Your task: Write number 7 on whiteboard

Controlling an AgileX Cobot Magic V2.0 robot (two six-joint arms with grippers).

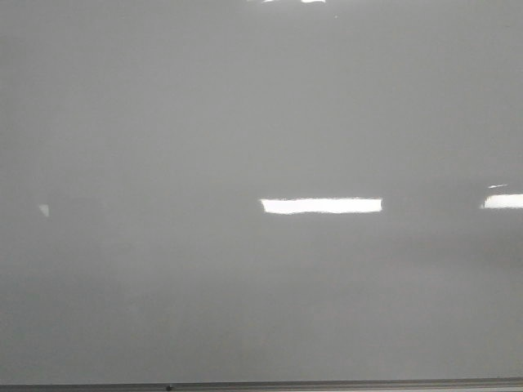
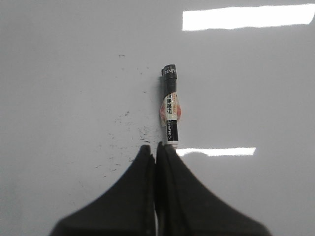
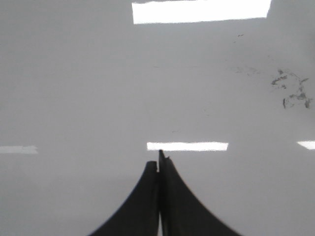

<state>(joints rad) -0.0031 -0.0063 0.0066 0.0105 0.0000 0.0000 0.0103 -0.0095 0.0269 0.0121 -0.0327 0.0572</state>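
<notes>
The whiteboard [image 1: 245, 122] is glossy pale grey and fills the front view; no number 7 shows on it in any view. Neither gripper shows in the front view. In the left wrist view my left gripper [image 2: 155, 146] has its jaws pressed together over the board [image 2: 69, 69]. A black marker [image 2: 170, 105] with a white and pink label lies on the board just beyond the fingertips, its near end at the right fingertip, not between the jaws. In the right wrist view my right gripper [image 3: 157, 162] is shut and empty above the board [image 3: 74, 83].
A thin metal edge [image 1: 327, 385] runs along the board's bottom. Bright light reflections [image 1: 320, 205] lie on the surface. Faint black specks [image 2: 123, 125] sit beside the marker, and grey smudges [image 3: 291, 91] show in the right wrist view.
</notes>
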